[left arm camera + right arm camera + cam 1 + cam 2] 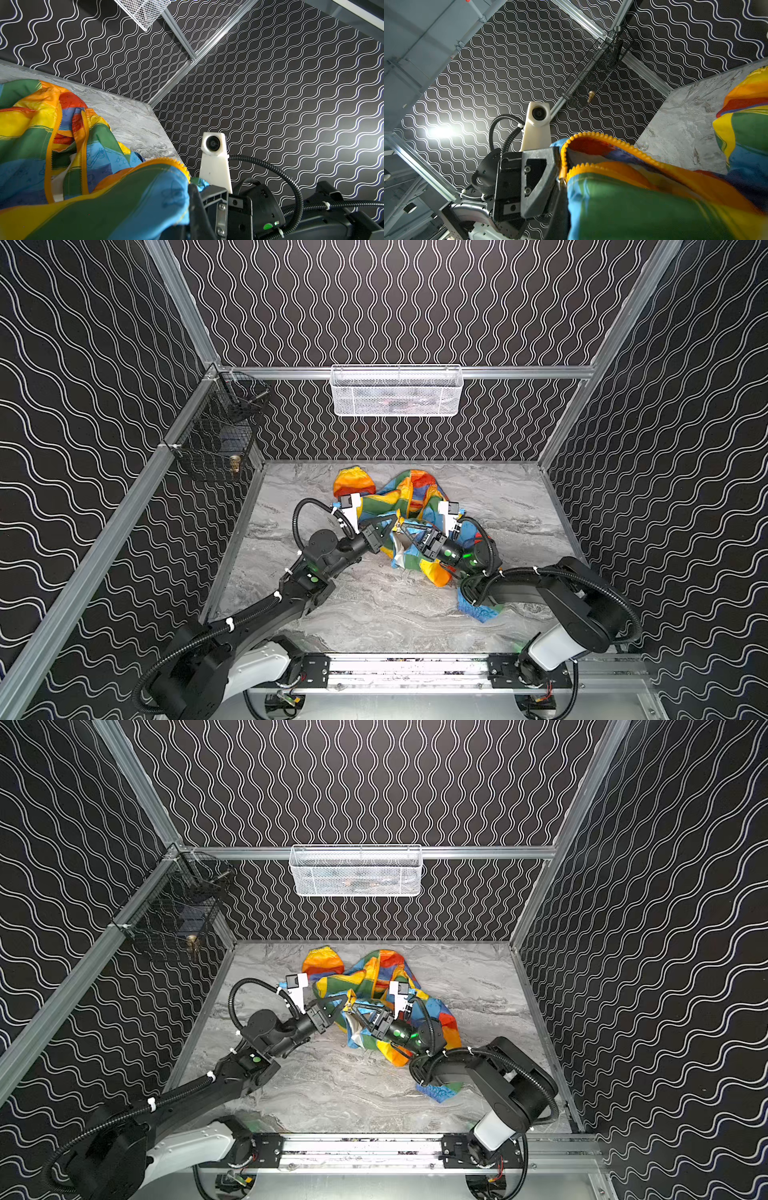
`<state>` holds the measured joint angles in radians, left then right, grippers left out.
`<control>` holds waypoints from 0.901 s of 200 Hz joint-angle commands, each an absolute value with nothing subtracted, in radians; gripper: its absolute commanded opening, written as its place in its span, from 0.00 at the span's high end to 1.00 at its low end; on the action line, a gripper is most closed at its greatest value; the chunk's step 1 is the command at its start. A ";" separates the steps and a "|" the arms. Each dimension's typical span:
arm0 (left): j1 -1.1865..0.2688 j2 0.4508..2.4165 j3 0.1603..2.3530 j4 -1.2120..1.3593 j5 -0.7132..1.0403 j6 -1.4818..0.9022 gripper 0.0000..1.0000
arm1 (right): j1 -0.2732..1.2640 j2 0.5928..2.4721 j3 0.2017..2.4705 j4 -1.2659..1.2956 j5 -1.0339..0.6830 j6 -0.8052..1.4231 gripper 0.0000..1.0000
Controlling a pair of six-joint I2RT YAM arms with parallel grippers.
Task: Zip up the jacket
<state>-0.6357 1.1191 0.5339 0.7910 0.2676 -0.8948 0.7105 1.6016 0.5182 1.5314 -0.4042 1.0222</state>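
The jacket is being seen crumpled on the marble table, toward the back wall and slightly right of the middle in both top views. Its near end is being covered by the right arm. The front is being shown open, and in the left wrist view two orange zipper bands are being seen running side by side but apart. A fold along the zipper edge is being lifted off the table between the two arms. The left fingers are being pressed together on that orange edge, with the toothed band being bent around their tip in the right wrist view. The right fingers are being pressed together on the same fold, just beside the left ones. A white mesh basket is being carried on the back wall.
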 commanded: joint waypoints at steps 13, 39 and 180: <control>-0.638 1.110 0.523 0.829 0.282 -0.900 1.00 | 0.709 1.600 0.519 1.637 -0.395 1.046 1.00; -0.637 1.107 0.523 0.814 0.285 -0.895 1.00 | 0.707 1.593 0.523 1.630 -0.410 1.049 1.00; -0.640 1.095 0.506 0.801 0.300 -0.902 1.00 | 0.695 1.609 0.535 1.663 -0.392 1.085 1.00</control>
